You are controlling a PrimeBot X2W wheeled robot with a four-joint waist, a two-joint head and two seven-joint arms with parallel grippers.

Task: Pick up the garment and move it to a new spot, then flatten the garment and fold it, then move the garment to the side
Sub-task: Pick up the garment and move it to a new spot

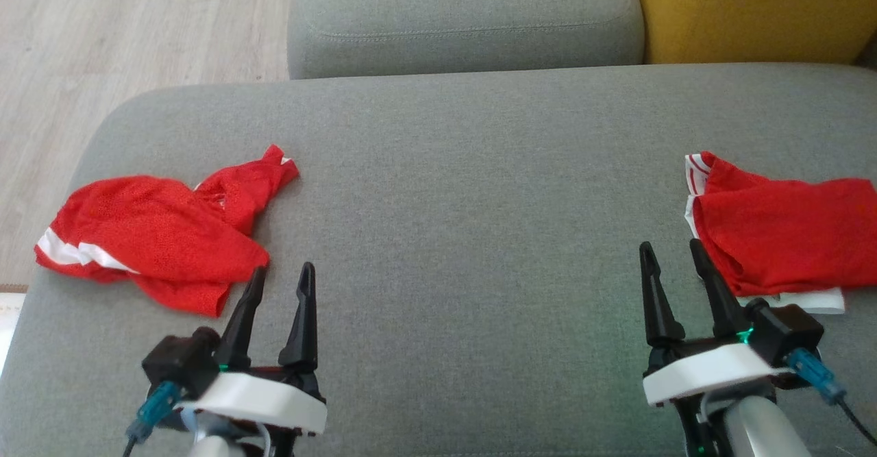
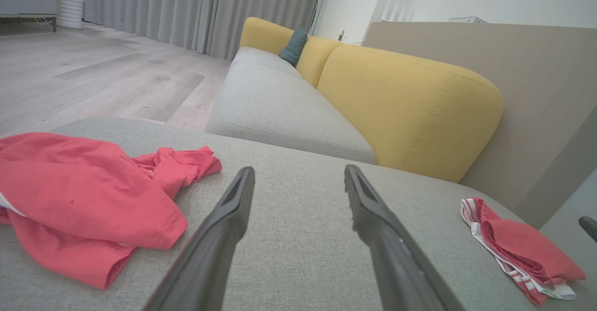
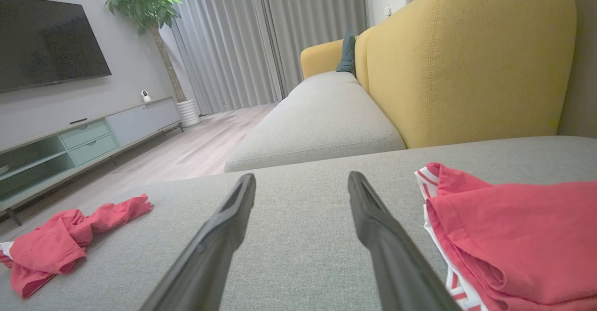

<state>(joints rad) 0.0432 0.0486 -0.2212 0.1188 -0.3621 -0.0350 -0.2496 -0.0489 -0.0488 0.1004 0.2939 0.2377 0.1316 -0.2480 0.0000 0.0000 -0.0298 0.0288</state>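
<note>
1. Floorboards [image 1: 103, 32] of pale wood lie at the far left, beyond the rounded edge of the grey sofa seat [image 1: 466, 190].
2. On the left part of that seat lies the crumpled red garment [image 1: 151, 238]. It is bunched in loose folds, with a white band at its left end and one twisted end reaching up and to the right.
3. Just right of the garment's lower corner is the left gripper [image 1: 283, 267]. Its fingers [image 2: 224, 236] are spread well apart with nothing between them. In the left wrist view a strip of grey seat shows between the nearer finger and the cloth.
4. Behind the middle of the seat, a second grey cushion [image 1: 466, 11] meets its far edge.
5. Further right is the right gripper [image 1: 670, 243], pointing up the head view. Its fingers are parted about as widely and hold nothing.
6. Just beside its right finger lies the folded red garment [image 1: 781, 238], a flat stack on the right part of the seat. It has white striped trim along its left edge and a white layer showing under its near edge. Its right side runs out of the head view.
7. A yellow backrest [image 1: 747, 11] fills the upper right corner.
</note>
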